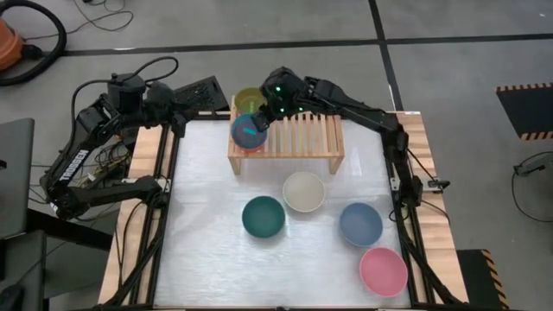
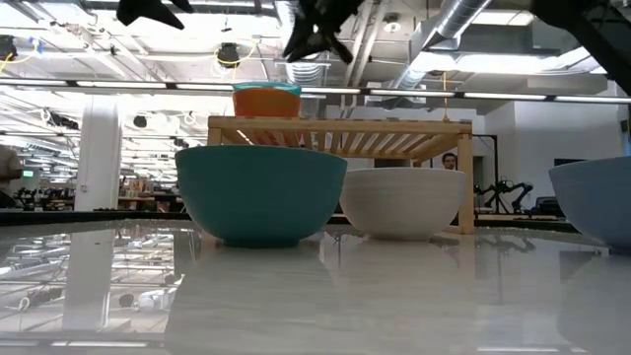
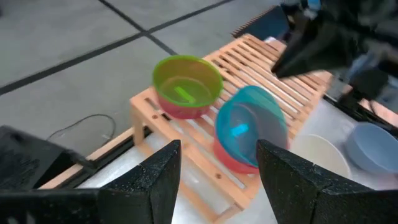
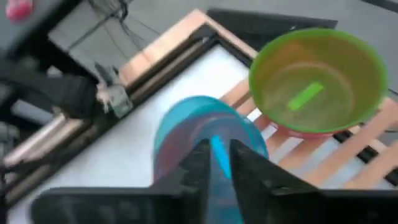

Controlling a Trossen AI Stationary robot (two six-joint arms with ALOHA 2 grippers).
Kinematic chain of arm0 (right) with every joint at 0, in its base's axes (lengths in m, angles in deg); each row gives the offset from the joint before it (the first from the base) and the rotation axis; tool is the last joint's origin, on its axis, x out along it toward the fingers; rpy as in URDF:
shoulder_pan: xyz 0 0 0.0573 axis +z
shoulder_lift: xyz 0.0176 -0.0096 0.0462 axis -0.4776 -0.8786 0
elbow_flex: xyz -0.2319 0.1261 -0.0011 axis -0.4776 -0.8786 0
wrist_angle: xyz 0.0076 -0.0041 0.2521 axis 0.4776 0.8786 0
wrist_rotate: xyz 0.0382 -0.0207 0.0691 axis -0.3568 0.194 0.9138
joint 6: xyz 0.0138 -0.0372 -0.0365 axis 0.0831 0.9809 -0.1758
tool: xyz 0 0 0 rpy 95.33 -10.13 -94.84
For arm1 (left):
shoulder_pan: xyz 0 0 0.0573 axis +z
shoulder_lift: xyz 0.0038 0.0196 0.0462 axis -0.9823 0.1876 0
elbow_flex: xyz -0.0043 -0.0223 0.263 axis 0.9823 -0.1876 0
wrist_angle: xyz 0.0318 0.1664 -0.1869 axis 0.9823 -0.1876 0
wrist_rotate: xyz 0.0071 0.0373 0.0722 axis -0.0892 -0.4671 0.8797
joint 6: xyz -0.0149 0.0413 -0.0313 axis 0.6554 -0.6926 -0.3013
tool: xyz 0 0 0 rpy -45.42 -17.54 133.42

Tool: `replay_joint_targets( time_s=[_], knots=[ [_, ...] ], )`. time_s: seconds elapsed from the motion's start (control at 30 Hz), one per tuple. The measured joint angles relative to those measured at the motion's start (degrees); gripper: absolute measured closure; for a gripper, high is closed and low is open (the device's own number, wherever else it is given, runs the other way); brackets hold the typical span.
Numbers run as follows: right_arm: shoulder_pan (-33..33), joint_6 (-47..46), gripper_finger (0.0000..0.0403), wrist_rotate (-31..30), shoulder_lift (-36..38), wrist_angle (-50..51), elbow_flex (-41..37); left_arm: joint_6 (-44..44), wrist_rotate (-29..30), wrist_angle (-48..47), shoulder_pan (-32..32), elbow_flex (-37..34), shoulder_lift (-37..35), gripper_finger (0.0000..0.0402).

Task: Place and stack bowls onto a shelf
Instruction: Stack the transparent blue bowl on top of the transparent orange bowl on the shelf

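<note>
The light-wood shelf (image 1: pixel 298 138) stands at the table's far side. At its left end a lime green bowl (image 1: pixel 249 98) sits nested in a magenta bowl (image 3: pixel 180 112). Nearer to me, a cyan bowl (image 1: pixel 249 130) sits nested in an orange-red bowl (image 2: pixel 266 104). My right gripper (image 1: pixel 262 117) hovers just above the cyan bowl's rim (image 4: pixel 199 106). Its fingers are a narrow gap apart, and the low view shows it (image 2: pixel 315 44) clear of the bowl. My left gripper (image 3: pixel 217 180) is partly open and waits off the shelf's far-left corner (image 1: pixel 177 112).
On the table in front of the shelf stand the dark teal bowl (image 1: pixel 263 217), the cream white bowl (image 1: pixel 303 191), the slate blue bowl (image 1: pixel 360 224) and the light pink bowl (image 1: pixel 383 270). The shelf's slats to the right of the stacks are bare (image 1: pixel 311 130).
</note>
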Motion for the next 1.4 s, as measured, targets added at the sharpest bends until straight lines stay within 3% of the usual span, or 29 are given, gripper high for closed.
replay_joint_targets(
  time_s=[0.17, 0.4, 0.63, 0.93, 1.17, 1.3, 1.4],
  knots=[
    [-2.41, 4.52, 0.0385, 1.21, -0.27, -2.07, -3.03, 2.57, 2.38, 0.0, 0.0, 0.0, 0.0, 0.0209],
    [-4.35, 4.04, 0.0354, 4.42, -0.22, -2.5, -3.35, 1.58, 5.94, 0.97, 0.0, 0.0, 0.0, 0.0209],
    [-3.87, 5.61, 0.0385, 5.11, -0.22, -2.94, -3.35, 0.71, 6.5, 2.38, 0.0, 0.02, 0.0, 0.0209],
    [-2.5, 5.15, 0.0367, 5.0, -0.07, -5.35, -7.43, 1.38, 6.55, 2.34, 0.0, 0.02, 0.0, 0.0209],
    [-2.64, 5.38, 0.0384, 5.62, -0.22, -6.46, -9.84, 1.52, 6.54, 2.19, -0.02, 0.02, 0.0, 0.0209],
    [-2.42, 4.91, 0.0363, 7.23, 0.63, -7.64, -8.13, 1.54, 6.54, 2.19, -0.02, 0.02, 0.0, 0.0209],
    [-1.81, 3.52, 0.034, 4.37, 1.78, -5.35, -4.93, 1.54, 6.55, 2.19, -0.02, 0.02, 0.0, 0.0209]
  ],
)
